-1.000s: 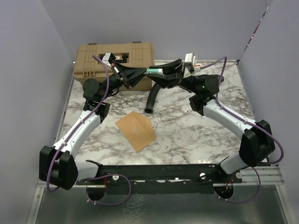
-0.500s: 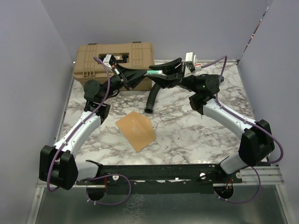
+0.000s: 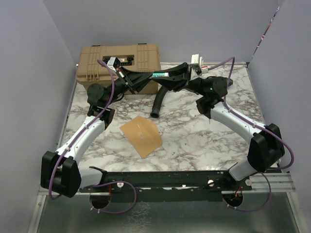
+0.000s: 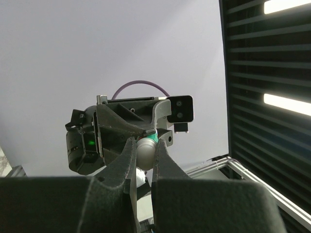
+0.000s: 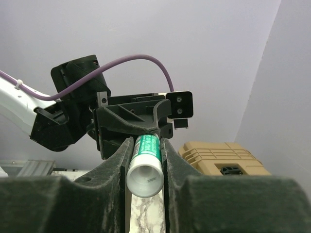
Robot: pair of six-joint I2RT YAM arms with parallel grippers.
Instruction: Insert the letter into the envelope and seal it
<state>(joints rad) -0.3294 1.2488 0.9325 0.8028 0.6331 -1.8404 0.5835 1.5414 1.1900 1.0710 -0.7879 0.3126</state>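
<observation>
Your two claws meet nose to nose in the air over the far part of the desk [image 3: 204, 136], and between them they carry one green-and-white tube [image 3: 160, 74] lying level. From the top view your left claw [image 3: 150, 75] reaches in from 9 o'clock and your right claw [image 3: 167, 76] from 3 o'clock. The left wrist view shows your left claw [image 4: 143, 145] clenched on one rounded white end of the tube [image 4: 145, 150], with the other claw's body right behind it. The right wrist view shows your right claw [image 5: 144, 145] closed around the opposite end, both fingers pressed against the tube [image 5: 146, 165], whose green label runs away from the camera toward the left claw. The envelope [image 3: 141, 136] lies flat on the marble near the middle of the desk, turned at a slant, at about 6 o'clock from the meeting claws and well apart from both. The tan toolbox [image 3: 119, 60] sits at the desk's 11 o'clock corner, and a black hose [image 3: 159, 102] lies at 1 o'clock from the envelope.
</observation>
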